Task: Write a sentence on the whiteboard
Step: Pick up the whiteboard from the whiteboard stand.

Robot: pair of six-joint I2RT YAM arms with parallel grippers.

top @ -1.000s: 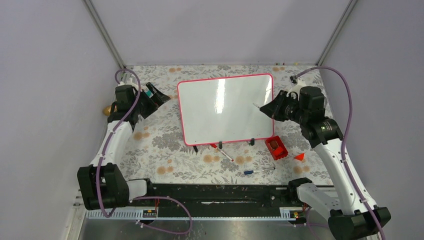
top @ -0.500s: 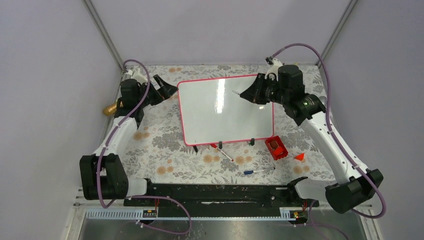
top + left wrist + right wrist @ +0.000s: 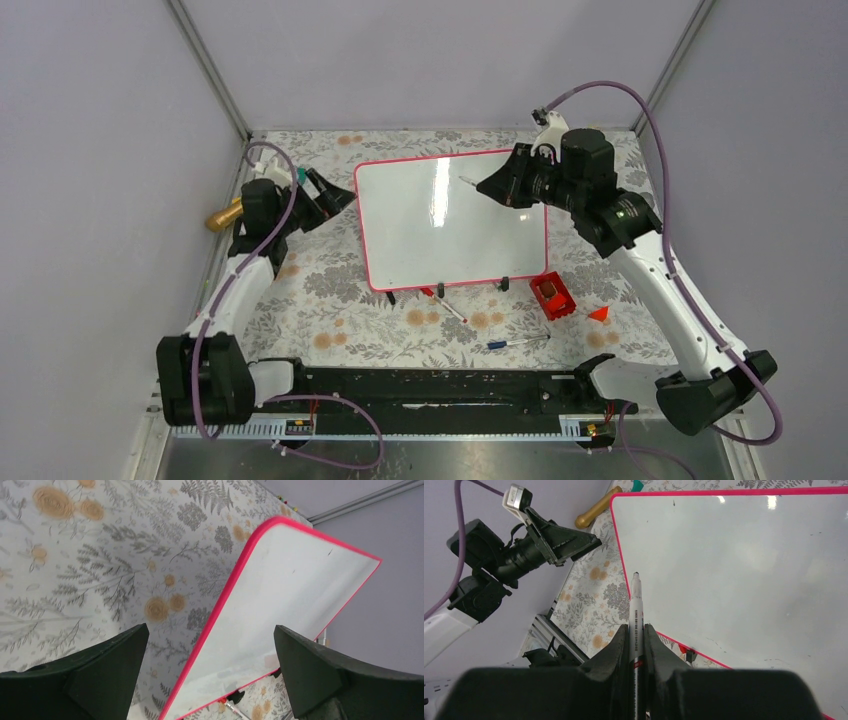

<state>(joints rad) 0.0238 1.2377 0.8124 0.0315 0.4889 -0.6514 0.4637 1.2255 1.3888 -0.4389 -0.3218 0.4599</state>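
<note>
**Right gripper, marker in hand, poised at a blank board**

Right gripper point(image 3: 636, 630) is clamping a white marker point(image 3: 635, 602) between its closed jaws. The barrel is running straight out ahead of the fingers, bare pale grey tip leading. The whiteboard point(image 3: 749, 570) is lying ahead of and below that tip, its pink-red frame passing just under the marker. The tip is not touching the surface.

Left gripper point(image 3: 330, 190) is hanging with its jaws spread wide and nothing between them. The board's near edge is showing in the gap in front of it, apart from both fingers.

Step in hand, as judged: starting the first stroke. Doing it well is likely calling for:
- bringing the tip down gently until it is just marking, not pressing
- starting near the board's far corner, leaving room for two lines
- watching that the board is not sliding; the open left gripper is placed to steady it

Writing and labels:
- sentence: no word of it is showing on the board, only a few faint specks
- marker barrel: small dark print and a red mark, too fine to read
- no brand legible anywhere
</note>
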